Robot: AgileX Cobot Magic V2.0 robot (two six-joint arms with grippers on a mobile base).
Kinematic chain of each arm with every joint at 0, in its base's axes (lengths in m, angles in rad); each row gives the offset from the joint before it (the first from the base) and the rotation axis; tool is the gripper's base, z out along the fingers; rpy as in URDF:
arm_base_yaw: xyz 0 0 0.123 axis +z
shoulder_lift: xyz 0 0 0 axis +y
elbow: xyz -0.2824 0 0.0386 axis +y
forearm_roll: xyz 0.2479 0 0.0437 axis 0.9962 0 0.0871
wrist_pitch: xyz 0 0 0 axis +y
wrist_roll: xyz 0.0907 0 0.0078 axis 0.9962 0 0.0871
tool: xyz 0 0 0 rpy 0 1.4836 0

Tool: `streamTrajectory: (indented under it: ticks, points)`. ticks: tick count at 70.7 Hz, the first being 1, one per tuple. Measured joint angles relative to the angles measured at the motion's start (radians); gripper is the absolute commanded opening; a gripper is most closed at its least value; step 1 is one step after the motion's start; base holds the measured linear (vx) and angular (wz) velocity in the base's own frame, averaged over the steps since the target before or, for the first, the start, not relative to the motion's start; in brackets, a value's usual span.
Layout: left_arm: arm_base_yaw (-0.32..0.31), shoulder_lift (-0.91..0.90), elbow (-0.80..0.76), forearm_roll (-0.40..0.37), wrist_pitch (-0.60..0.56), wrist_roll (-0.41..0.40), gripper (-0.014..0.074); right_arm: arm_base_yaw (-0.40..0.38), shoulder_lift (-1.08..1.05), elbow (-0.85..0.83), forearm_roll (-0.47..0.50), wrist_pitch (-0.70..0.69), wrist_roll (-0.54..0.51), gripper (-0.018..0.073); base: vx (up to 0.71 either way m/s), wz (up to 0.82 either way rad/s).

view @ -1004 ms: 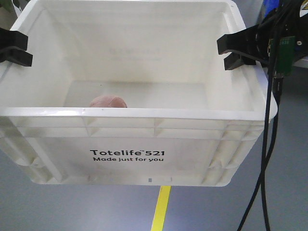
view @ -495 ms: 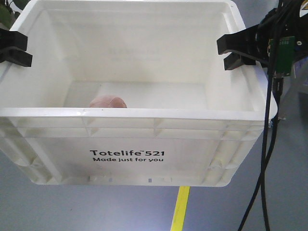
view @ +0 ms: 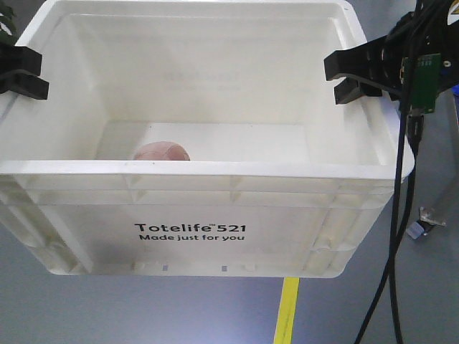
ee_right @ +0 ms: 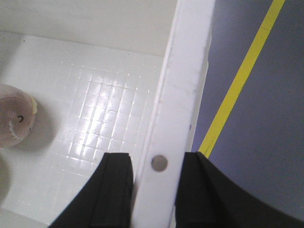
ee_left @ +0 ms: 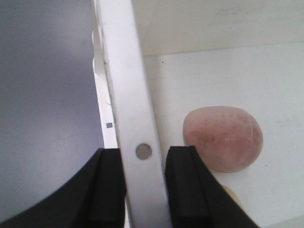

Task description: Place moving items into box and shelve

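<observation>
The box (view: 215, 172), a big white crate printed "Totelife 521", hangs above the floor between both arms. My left gripper (view: 21, 72) is shut on its left rim, and my right gripper (view: 351, 75) is shut on its right rim. One of the moving items (view: 162, 152), a brownish-pink lump, lies on the box floor near the front wall. In the left wrist view the black fingers of my left gripper (ee_left: 145, 156) pinch the rim (ee_left: 128, 85), with the lump (ee_left: 223, 137) just inside. In the right wrist view my right gripper (ee_right: 154, 164) clamps the rim (ee_right: 185, 71); the lump (ee_right: 14, 121) shows at far left.
Grey floor lies below the box, with a yellow line (view: 288, 312) running under its front; the same yellow line (ee_right: 242, 78) shows outside the right wall. Black cables (view: 401, 215) hang at the right. A metal foot or caster (view: 430, 218) stands on the floor at right.
The yellow floor line has slid rightward under the box and a metal foot has come into view at right. Box, lump and both grippers hold the same places in the view.
</observation>
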Motion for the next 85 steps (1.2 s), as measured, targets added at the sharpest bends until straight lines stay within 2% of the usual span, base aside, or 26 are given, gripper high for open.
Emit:
streamTrajectory:
  ticks: [85]
  points:
    - [0.0,0.0,0.0,0.002,0.0,0.0,-0.0017,0.0,0.0,0.0,0.0,0.0,0.001,-0.0012,0.54,-0.1]
